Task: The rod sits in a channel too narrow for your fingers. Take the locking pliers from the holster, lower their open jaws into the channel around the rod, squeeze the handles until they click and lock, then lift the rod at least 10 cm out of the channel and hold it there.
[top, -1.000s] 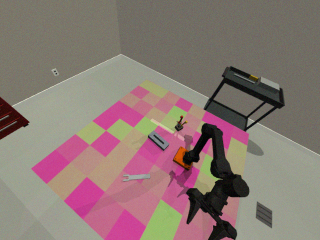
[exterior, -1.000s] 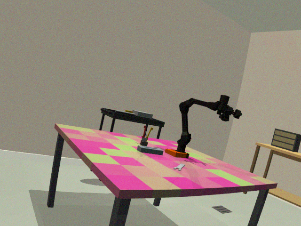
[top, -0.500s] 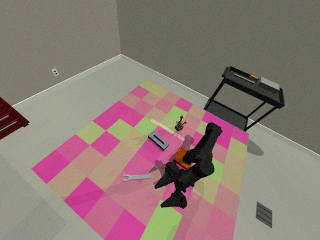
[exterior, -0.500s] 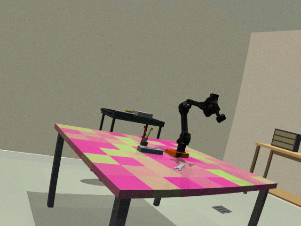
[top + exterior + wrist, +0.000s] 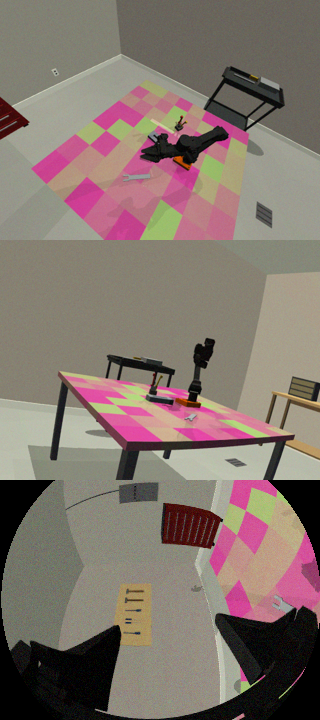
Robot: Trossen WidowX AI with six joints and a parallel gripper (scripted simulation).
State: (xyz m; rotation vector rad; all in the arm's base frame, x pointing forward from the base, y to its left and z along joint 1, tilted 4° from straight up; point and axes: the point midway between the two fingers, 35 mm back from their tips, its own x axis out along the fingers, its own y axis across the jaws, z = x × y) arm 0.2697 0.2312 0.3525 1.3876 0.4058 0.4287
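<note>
My black parallel-jaw gripper (image 5: 146,154) (image 5: 170,626) is spread wide with nothing between its fingers, held up in the air above the worktop (image 5: 111,160) (image 5: 144,418) with its pink, green and tan checks. In the wrist view I look past both fingers at a wall with a tan tool board (image 5: 145,615) on it. The grey channel block (image 5: 153,136) (image 5: 159,399) lies flat on the worktop, partly hidden by my arm from above; I can't make out the rod in its slot. Just beside the block stands a small dark holder (image 5: 178,127) (image 5: 153,392) with a red-tipped and a yellow-tipped handle sticking up. A flat light-grey metal wrench-like tool with a forked end (image 5: 138,176) (image 5: 191,417) (image 5: 283,604) lies farther from my orange base plate (image 5: 178,161) (image 5: 180,402) than the block does, apart from it.
</note>
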